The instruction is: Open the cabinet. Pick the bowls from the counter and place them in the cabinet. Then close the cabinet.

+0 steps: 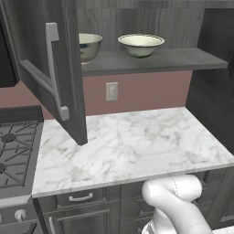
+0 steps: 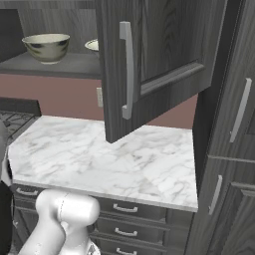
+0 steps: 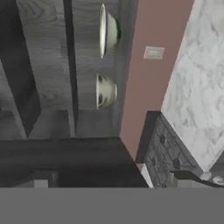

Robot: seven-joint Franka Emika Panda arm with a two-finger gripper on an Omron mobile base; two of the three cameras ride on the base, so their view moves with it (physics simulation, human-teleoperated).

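The cabinet stands open, its left door [image 1: 50, 68] and right door [image 2: 149, 60] swung out over the counter [image 1: 128, 146]. Both bowls sit on its grey shelf [image 1: 183, 59]: the deeper bowl [image 1: 89, 45] on the left, partly behind the left door, and the shallower bowl [image 1: 140, 44] near the middle. In the rolled hand view the two bowls [image 3: 107, 30] [image 3: 105, 91] appear sideways, far off. My gripper [image 3: 111, 183] is open, fingertips wide apart with nothing between them, well back from the shelf.
A black gas stove [image 1: 16, 151] adjoins the counter on the left. A wall outlet [image 1: 111, 91] sits on the pink backsplash. Drawer fronts [image 2: 124, 209] run below the counter, and a tall dark cabinet [image 2: 234, 124] closes off the right.
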